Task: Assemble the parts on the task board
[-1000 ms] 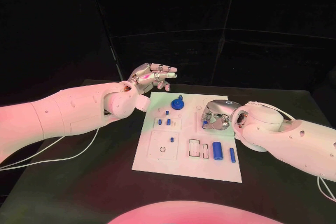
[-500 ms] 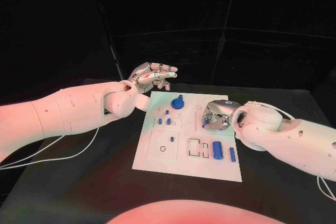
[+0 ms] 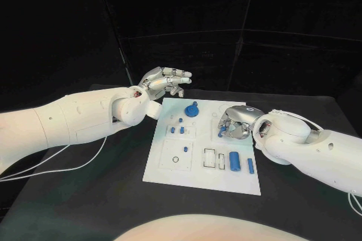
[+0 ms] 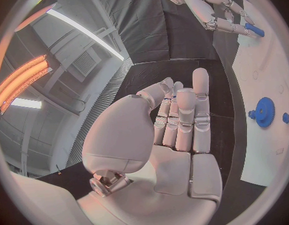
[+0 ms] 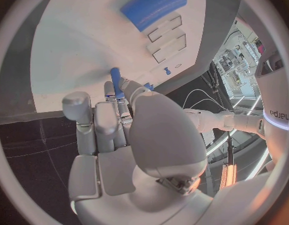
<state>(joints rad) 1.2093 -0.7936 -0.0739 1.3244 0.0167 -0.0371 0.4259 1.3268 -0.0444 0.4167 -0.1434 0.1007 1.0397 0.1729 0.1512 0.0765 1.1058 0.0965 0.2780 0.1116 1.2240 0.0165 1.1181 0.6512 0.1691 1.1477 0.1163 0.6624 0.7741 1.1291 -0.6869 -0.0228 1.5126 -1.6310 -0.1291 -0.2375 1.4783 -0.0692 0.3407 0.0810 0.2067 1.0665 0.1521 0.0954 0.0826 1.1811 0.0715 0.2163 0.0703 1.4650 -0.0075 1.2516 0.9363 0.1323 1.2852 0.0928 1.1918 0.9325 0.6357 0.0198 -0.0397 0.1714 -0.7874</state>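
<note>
The white task board (image 3: 198,170) lies in the middle of the black table. My right hand (image 3: 235,124) hovers over the board's right side and pinches a small blue peg (image 5: 116,83) between thumb and fingers; the peg (image 4: 256,31) points toward the board. My left hand (image 3: 165,81) is raised above the board's far left corner, fingers stretched out and holding nothing (image 4: 179,130). A blue gear (image 3: 191,111) stands at the far end of the board. A thick blue cylinder (image 3: 235,161) and a thin blue rod (image 3: 250,166) lie near the front right.
Small blue pegs (image 3: 177,130) stand in the board's middle left, with another one (image 3: 185,149) nearer the front. Empty rectangular slots (image 3: 210,158) sit beside the cylinder (image 5: 154,6). A white cable (image 3: 71,170) trails over the table on the left.
My right hand has shifted slightly toward the far side with the peg still pinched. The left hand stays where it was.
</note>
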